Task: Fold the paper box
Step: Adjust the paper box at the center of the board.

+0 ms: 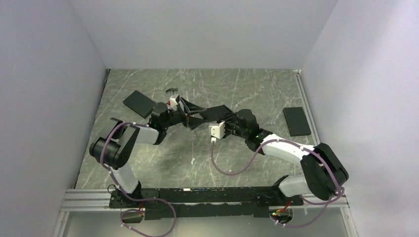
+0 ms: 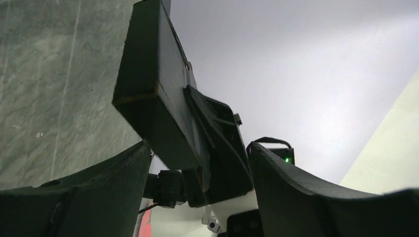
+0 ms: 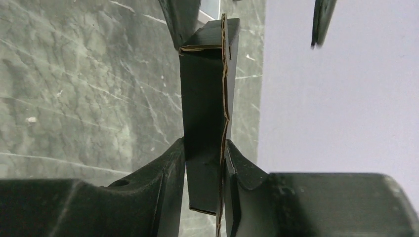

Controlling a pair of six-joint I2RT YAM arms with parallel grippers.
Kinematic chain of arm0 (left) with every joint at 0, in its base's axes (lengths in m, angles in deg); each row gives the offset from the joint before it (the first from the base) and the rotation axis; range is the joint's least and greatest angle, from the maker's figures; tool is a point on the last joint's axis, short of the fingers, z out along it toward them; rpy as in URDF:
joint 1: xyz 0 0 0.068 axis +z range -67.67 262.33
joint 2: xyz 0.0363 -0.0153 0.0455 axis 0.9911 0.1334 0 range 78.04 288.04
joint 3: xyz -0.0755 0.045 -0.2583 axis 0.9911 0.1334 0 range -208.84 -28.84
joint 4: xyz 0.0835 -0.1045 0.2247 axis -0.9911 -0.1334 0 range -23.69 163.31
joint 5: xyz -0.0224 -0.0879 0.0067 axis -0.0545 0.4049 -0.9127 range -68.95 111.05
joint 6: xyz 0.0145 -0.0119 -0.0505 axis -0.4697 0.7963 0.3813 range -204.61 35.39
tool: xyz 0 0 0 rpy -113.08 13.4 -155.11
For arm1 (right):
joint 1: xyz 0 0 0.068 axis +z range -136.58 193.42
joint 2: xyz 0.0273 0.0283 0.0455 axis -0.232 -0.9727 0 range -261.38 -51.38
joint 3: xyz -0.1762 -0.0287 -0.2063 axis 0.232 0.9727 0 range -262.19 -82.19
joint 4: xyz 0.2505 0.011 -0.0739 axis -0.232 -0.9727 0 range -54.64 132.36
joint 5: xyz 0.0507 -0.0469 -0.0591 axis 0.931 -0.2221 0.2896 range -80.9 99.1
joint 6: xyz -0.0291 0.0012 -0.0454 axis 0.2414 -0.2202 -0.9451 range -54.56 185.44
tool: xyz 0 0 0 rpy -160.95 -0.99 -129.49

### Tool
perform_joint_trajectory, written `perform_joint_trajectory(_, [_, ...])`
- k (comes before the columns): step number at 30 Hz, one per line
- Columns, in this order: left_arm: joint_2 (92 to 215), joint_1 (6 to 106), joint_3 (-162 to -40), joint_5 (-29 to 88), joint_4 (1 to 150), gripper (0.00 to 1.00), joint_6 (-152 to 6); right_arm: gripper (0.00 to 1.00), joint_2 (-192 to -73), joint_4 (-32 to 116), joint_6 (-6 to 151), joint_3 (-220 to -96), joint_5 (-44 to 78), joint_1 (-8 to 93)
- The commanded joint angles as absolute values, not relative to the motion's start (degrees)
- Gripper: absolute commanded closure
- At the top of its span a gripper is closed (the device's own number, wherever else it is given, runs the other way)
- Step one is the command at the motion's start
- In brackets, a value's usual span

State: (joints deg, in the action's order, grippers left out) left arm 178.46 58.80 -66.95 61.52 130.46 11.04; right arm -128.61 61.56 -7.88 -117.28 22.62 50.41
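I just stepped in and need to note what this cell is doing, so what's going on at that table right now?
Two robot arms meet over the middle of the table, working on a partly folded black paper box held up between them. The right tool is pinched shut on a cardboard panel of the box. The left tool is open, its fingers wide on either side of the box. A left slab and a right slab, both flat and black, lie apart from the arms.

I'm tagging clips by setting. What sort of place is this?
Likely a robot test cell: plain white walls enclose a marble-patterned table; left arm and right arm are bolted to a metal rail.
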Motion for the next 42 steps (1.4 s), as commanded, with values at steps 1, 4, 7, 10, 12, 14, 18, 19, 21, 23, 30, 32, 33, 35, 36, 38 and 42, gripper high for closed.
perform_joint_trajectory(1, [173.9,59.5,-63.8,61.6,128.9,0.22,6.8,0.82,-127.3,58.0,2.1,-122.3,25.1,48.5])
perform_joint_trajectory(4, [174.2,59.6,-61.8,61.6,132.0,0.20,7.9,0.84,-127.4,56.5,7.7,-124.6,26.7,47.1])
perform_joint_trajectory(7, [173.5,60.1,-60.5,61.2,134.7,0.16,8.0,0.85,-127.5,54.3,12.2,-126.4,30.3,45.1])
perform_joint_trajectory(10, [169.4,62.9,-59.8,60.8,132.0,0.14,4.0,0.85,-127.0,51.9,15.0,-127.4,33.9,42.4])
perform_joint_trajectory(12, [164.1,65.6,-60.4,59.3,125.7,0.13,-3.3,0.85,-126.8,49.3,19.4,-128.8,37.6,39.9])
perform_joint_trajectory(14, [156.9,66.4,-63.8,56.0,112.8,0.13,-17.5,0.85,-127.2,46.1,25.6,-131.3,43.0,36.7])
perform_joint_trajectory(18, [144.7,65.8,-70.1,47.6,91.9,0.01,-43.1,0.87,-129.9,37.9,39.3,-137.4,55.4,31.5])
perform_joint_trajectory(19, [142.8,65.8,-69.5,45.8,91.9,0.01,-46.1,0.87,-130.8,36.3,42.3,-138.7,57.9,30.7])
perform_joint_trajectory(21, [140.0,65.9,-67.0,45.1,94.9,0.01,-48.8,0.87,-132.4,34.7,48.0,-140.4,62.6,29.4])
perform_joint_trajectory(23, [140.6,66.2,-65.1,50.6,101.4,0.01,-52.3,0.88,-133.7,34.6,54.2,-141.4,66.8,28.4])
perform_joint_trajectory(30, [149.1,65.9,-58.6,64.4,123.9,0.01,-54.3,0.88,-135.8,50.8,79.5,-137.2,79.4,26.3])
perform_joint_trajectory(32, [150.4,65.7,-55.9,64.4,129.4,0.01,-53.8,0.88,-136.1,57.3,85.9,-135.3,80.6,26.2])
perform_joint_trajectory(33, [151.3,65.5,-55.7,64.7,130.4,0.01,-53.4,0.88,-136.3,61.8,88.9,-134.4,81.0,26.2])
perform_joint_trajectory(35, [153.1,64.2,-56.0,64.8,132.4,0.00,-52.3,0.89,-137.3,70.1,97.6,-132.3,82.0,26.2])
perform_joint_trajectory(36, [154.2,63.5,-56.0,64.9,134.4,0.00,-51.6,0.89,-138.0,73.7,101.1,-131.5,82.4,26.2])
perform_joint_trajectory(38, [156.8,62.5,-56.3,64.7,138.5,0.00,-48.7,0.89,-139.5,78.9,106.1,-131.0,82.9,26.2])
perform_joint_trajectory(42, [162.7,60.5,-57.7,64.5,148.1,0.01,-43.1,0.90,-141.8,88.2,114.8,-130.2,83.6,26.4])
